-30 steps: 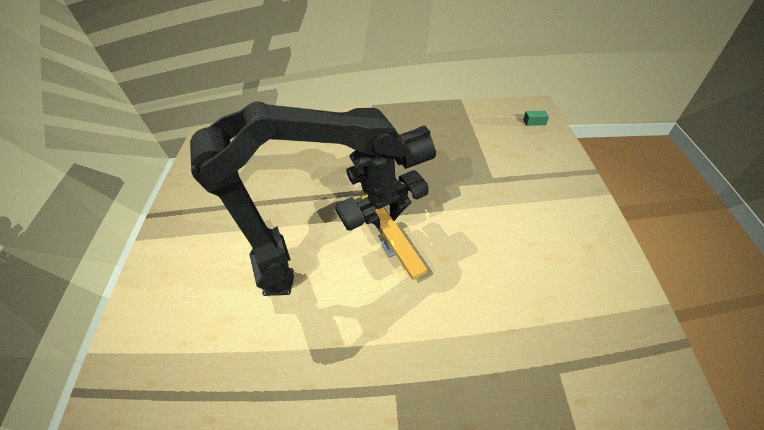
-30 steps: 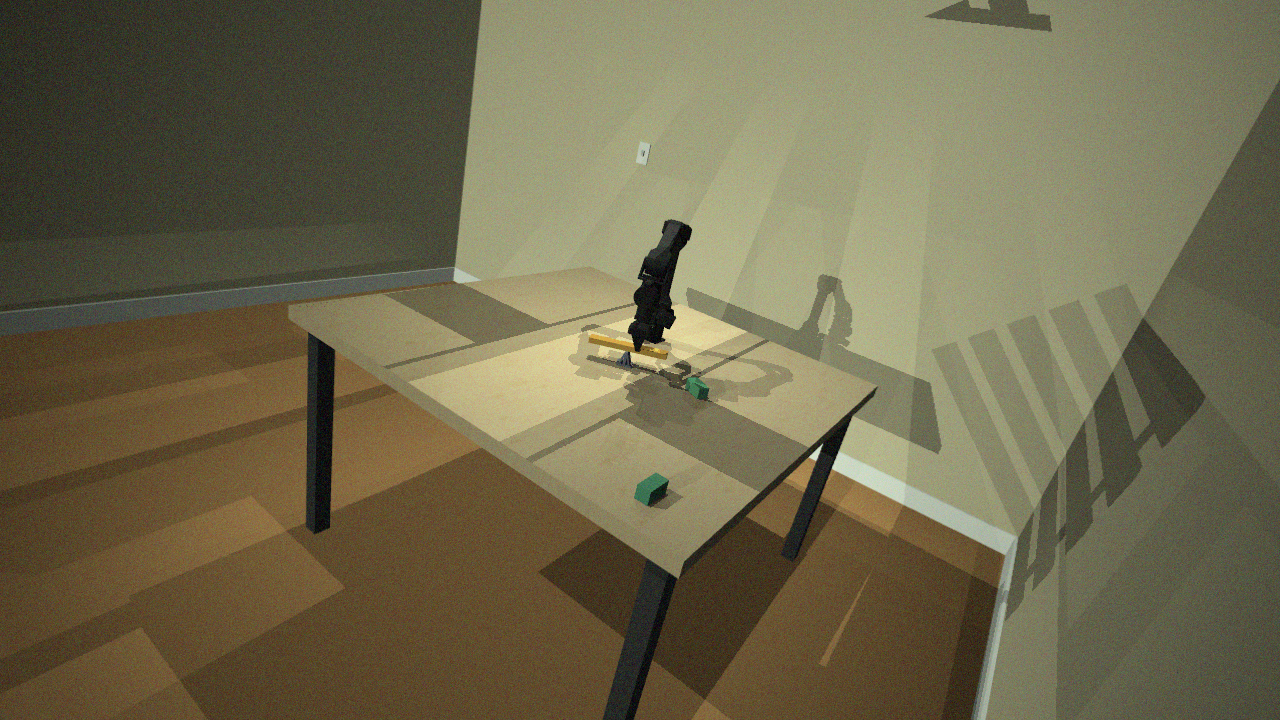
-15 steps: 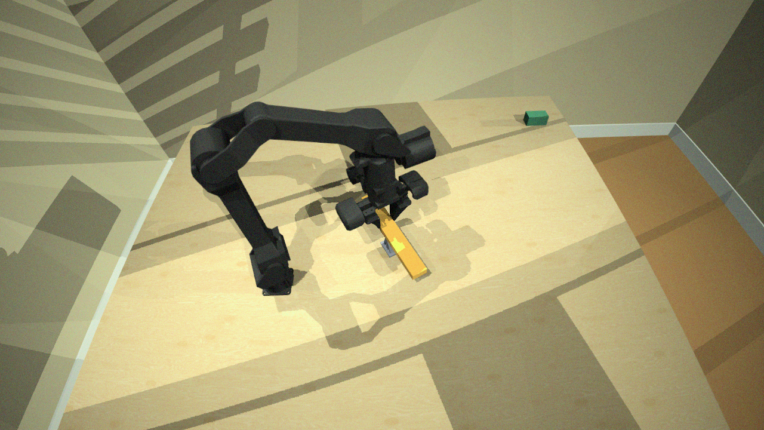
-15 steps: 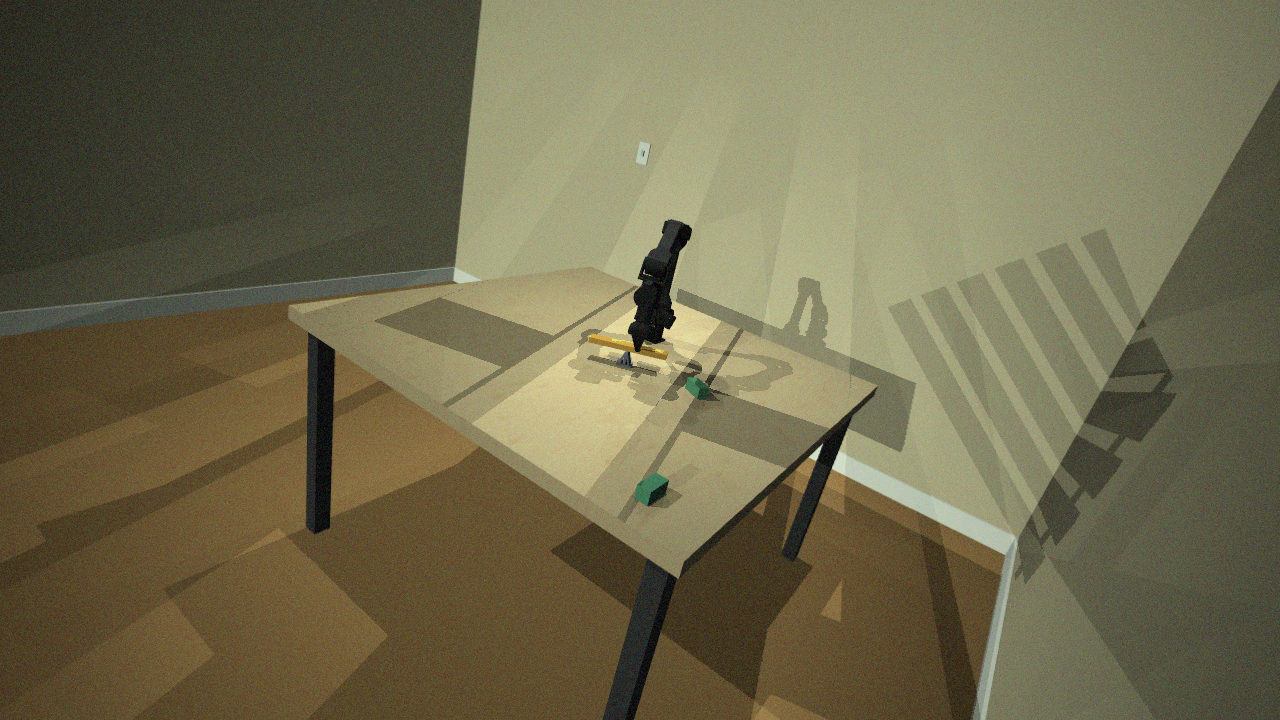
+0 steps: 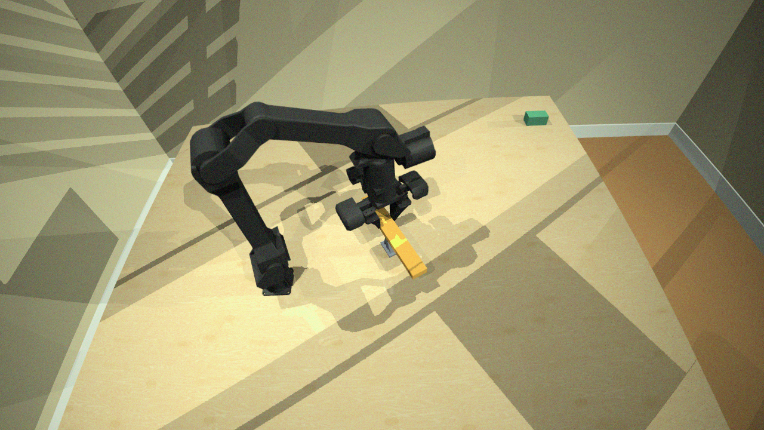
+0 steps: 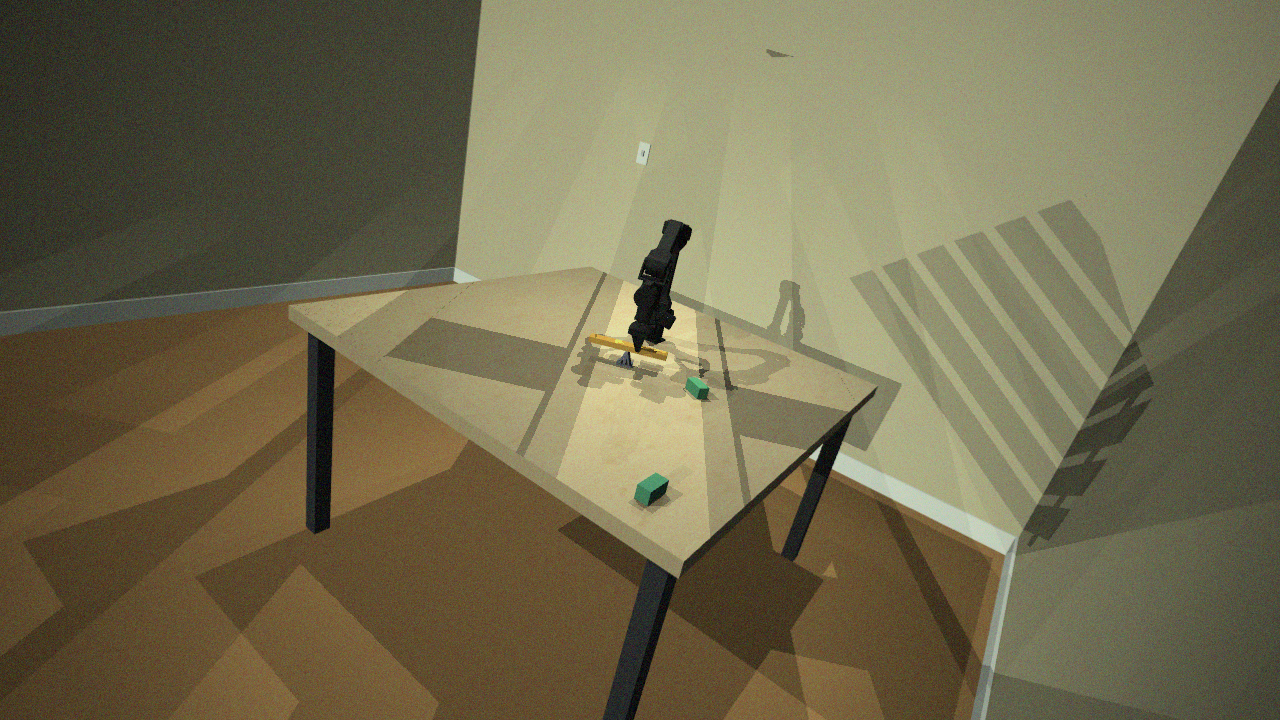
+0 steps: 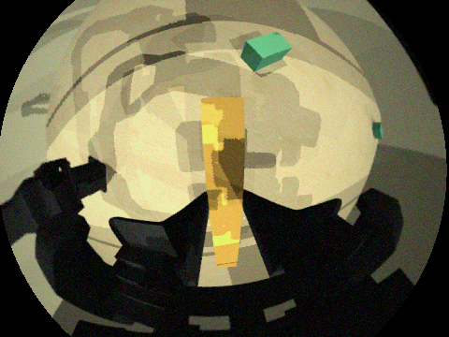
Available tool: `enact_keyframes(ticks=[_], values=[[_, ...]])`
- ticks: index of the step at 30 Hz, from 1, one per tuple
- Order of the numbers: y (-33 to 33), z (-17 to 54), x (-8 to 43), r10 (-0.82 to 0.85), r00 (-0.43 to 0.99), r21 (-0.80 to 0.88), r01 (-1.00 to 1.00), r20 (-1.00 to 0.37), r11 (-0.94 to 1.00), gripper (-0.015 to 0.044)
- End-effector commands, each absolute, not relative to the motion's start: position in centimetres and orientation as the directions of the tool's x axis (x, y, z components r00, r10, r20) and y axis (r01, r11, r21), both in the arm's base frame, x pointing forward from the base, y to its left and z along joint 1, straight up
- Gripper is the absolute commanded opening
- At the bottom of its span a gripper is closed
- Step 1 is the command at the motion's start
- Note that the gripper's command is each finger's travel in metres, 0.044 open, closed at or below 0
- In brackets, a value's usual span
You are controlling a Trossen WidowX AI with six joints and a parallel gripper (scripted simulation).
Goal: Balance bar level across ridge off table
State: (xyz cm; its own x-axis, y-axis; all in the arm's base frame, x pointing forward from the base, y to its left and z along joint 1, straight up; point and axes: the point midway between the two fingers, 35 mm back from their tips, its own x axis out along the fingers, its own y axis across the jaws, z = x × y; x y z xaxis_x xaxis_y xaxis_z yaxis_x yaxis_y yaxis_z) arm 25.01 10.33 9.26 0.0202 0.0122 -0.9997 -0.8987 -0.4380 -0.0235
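Note:
The orange bar (image 5: 404,250) (image 6: 606,341) (image 7: 223,150) lies roughly level over the small grey ridge (image 5: 387,248) (image 6: 624,360) near the middle of the table (image 5: 480,321) (image 6: 429,322). Neither of its ends touches the table top. I cannot tell whether it touches the ridge's top. My gripper (image 5: 383,215) (image 6: 637,345) (image 7: 224,195) points straight down and is shut on the bar, off-centre toward the end nearer the arm's base. In the wrist view the bar runs away from between the fingers and hides the ridge.
A green block (image 6: 697,386) (image 7: 266,51) lies on the table a short way beyond the bar. A second green block (image 5: 535,117) (image 6: 651,488) (image 7: 377,130) sits near a table corner. The arm's base stands left of the bar.

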Motion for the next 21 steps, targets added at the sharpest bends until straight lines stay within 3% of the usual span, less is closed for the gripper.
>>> enact_keyframes(ticks=[1, 21], values=[[10.27, 9.01, 25.0, 0.008, 0.019, -0.021, -0.898, -1.0, -0.44, 0.0], [10.28, 9.22, 24.98, 0.008, 0.019, -0.021, -0.898, -1.0, -0.44, 0.0]])
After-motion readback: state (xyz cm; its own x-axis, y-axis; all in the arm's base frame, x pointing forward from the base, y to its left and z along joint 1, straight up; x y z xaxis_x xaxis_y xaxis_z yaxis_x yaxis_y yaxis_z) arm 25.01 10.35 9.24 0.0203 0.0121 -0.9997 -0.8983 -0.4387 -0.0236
